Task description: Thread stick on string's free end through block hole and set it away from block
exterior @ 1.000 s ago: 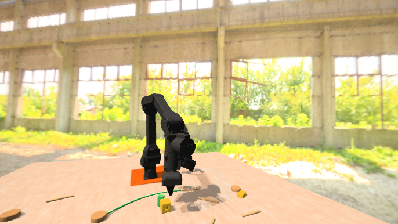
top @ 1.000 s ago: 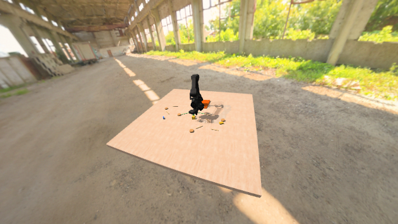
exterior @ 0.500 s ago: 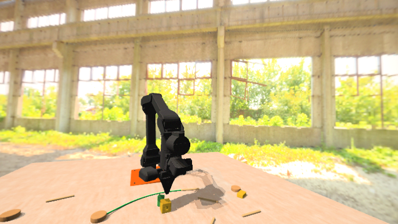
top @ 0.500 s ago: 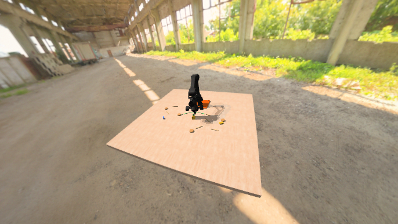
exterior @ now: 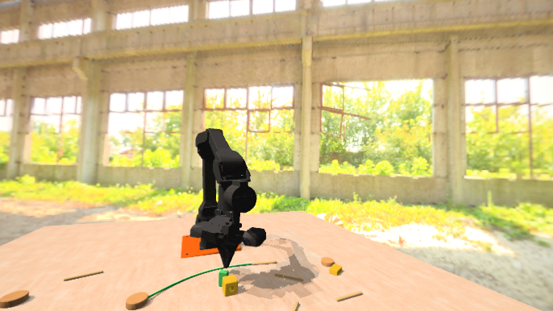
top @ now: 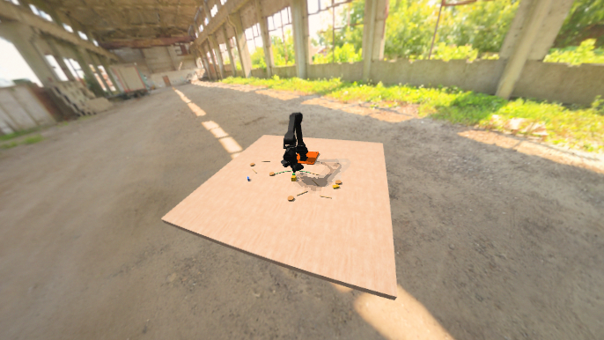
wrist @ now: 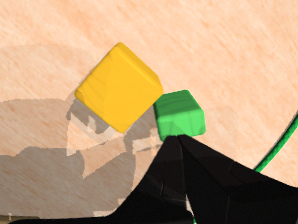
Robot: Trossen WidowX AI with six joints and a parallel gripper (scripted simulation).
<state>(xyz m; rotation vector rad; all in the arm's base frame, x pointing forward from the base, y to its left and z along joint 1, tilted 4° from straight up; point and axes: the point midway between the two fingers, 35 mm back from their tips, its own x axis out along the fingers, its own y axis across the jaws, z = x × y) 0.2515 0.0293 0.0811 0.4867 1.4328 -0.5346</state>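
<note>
The yellow wooden block stands on the table, with a hole visible in one side face in the exterior view. The green string runs in a curve from the round wooden button to the thin stick, which lies on the table behind the block. The string passes outside the block. My gripper is shut and empty, its tips at the green block beside the yellow block; I cannot tell whether they touch it.
Loose sticks lie around. Other round buttons, a second yellow piece and a small blue object are on the table. The orange base plate is behind the gripper.
</note>
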